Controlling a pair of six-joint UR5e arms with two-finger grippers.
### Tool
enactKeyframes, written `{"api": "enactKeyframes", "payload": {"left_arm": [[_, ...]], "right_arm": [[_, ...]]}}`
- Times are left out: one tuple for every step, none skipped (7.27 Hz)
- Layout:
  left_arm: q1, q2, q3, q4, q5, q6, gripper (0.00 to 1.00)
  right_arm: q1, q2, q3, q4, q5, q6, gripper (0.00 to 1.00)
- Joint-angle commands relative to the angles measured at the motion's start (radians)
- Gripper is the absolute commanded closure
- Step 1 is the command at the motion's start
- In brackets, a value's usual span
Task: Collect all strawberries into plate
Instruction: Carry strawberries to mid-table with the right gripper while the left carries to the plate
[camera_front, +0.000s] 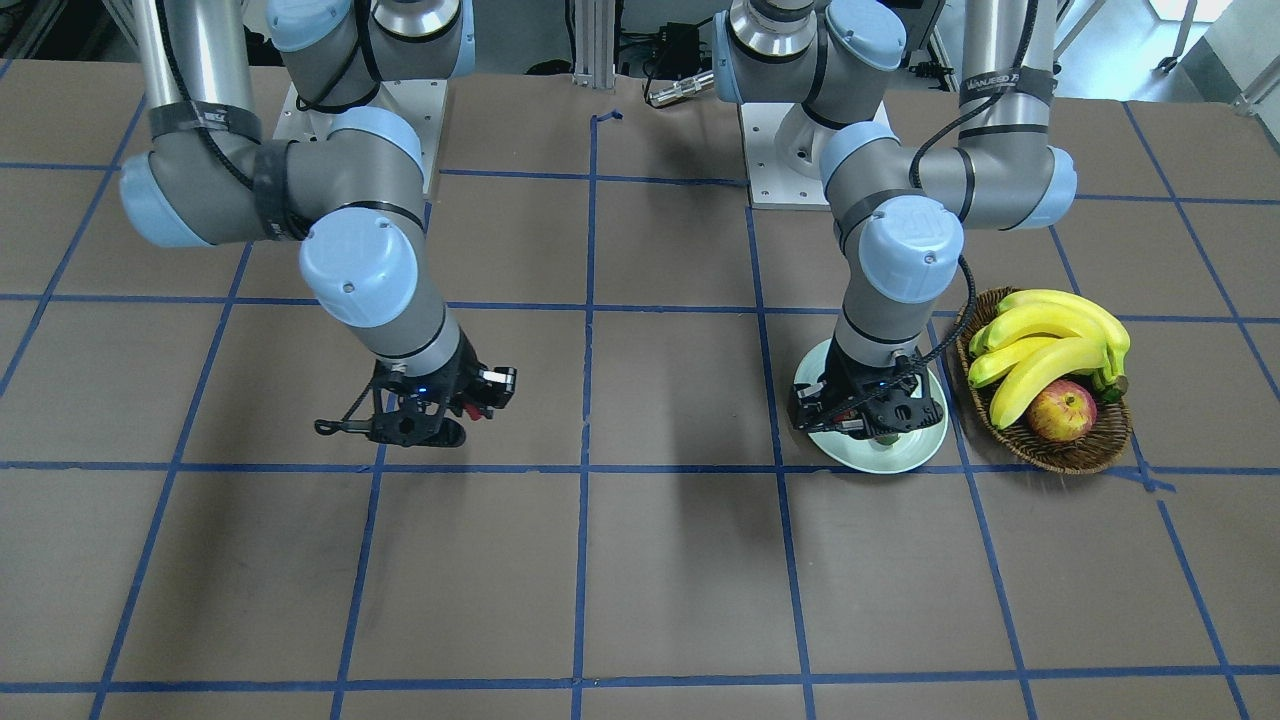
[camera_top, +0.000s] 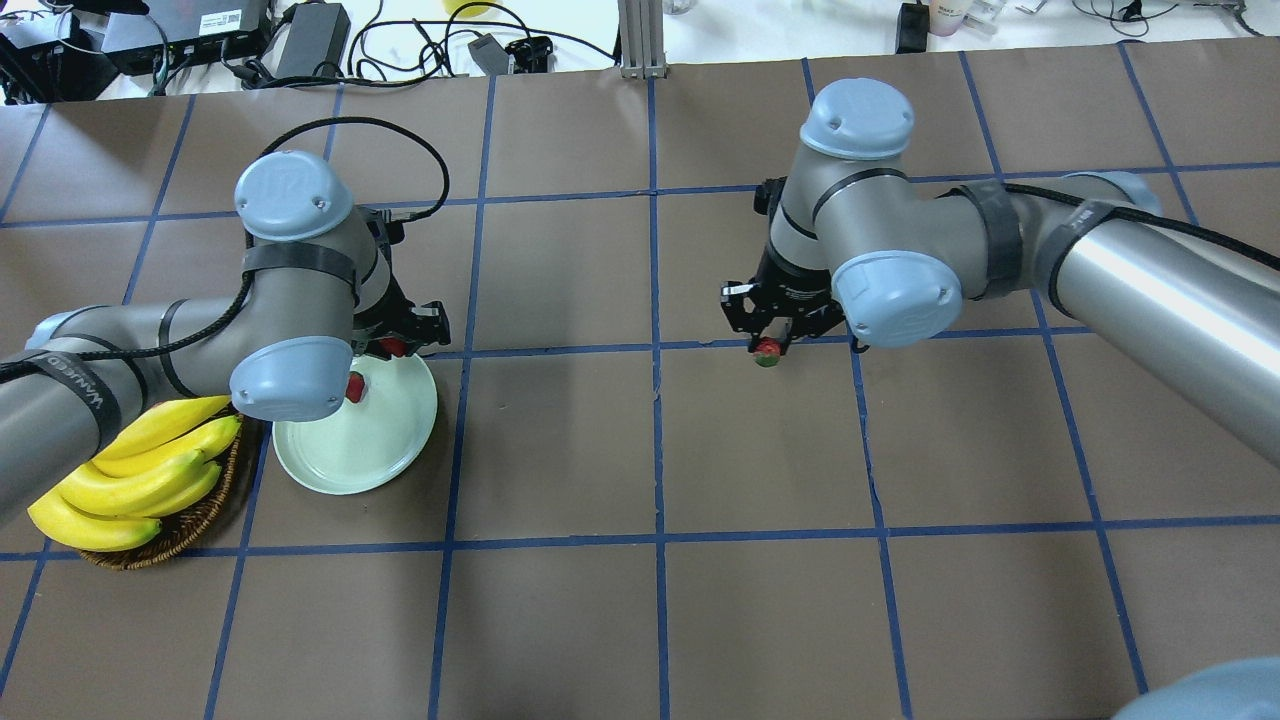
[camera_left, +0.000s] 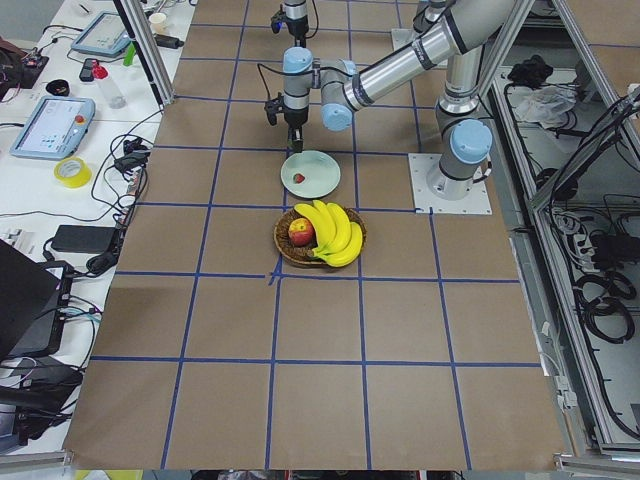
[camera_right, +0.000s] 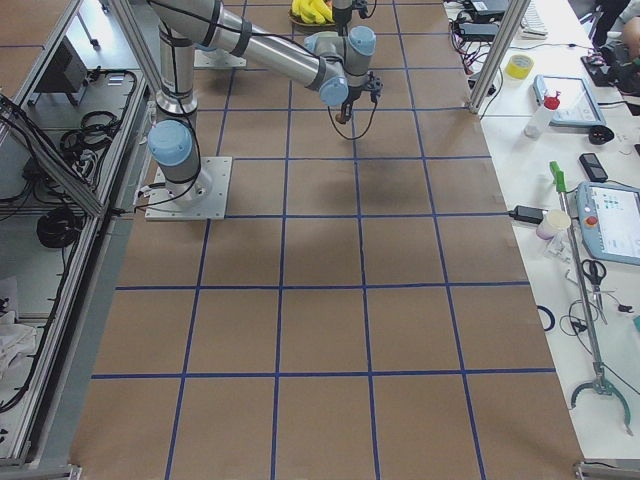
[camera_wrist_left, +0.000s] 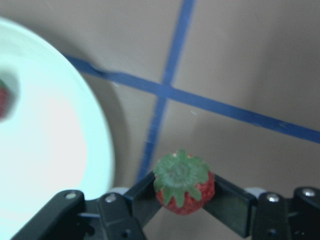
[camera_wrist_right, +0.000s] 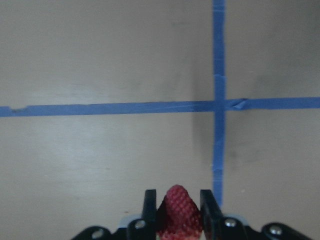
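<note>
The pale green plate (camera_top: 370, 450) lies left of centre, also seen in the front view (camera_front: 910, 455). One strawberry (camera_top: 354, 387) lies on it, and it shows at the left edge of the left wrist view (camera_wrist_left: 3, 102). My left gripper (camera_top: 396, 345) hovers at the plate's far rim (camera_wrist_left: 75, 150), shut on a second strawberry (camera_wrist_left: 183, 182), which hangs over bare table just beside the rim. My right gripper (camera_top: 768, 340) is shut on a third strawberry (camera_top: 767, 351) and holds it above the table's middle, far from the plate. That strawberry also shows in the right wrist view (camera_wrist_right: 178, 210).
A brown wicker basket (camera_top: 175, 530) with a bunch of bananas (camera_top: 140, 470) and a red-yellow apple (camera_front: 1060, 410) stands right beside the plate, under my left forearm. Blue tape lines cross the brown table. Cables and boxes lie along the far edge.
</note>
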Motion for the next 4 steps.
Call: {"api": "enactKeyframes", "payload": {"left_arm": [[0.136,0.006,-0.022,-0.035,-0.04,0.206,1.0],[0.182,0.004,-0.048,-0.036,-0.058,0.268,1.0],[0.196,0.004,-0.08,-0.036,-0.058,0.284,1.0],[0.199,0.004,-0.094,-0.034,-0.057,0.293,0.91]], "right_arm": [[0.121,0.122,-0.114,-0.092,0.145,0.162,0.79],[0.153,0.162,-0.151,-0.094,0.16,0.17,0.79],[0.169,0.197,-0.157,-0.149,0.221,0.196,0.79],[0.187,0.225,-0.158,-0.192,0.239,0.205,0.76]]}}
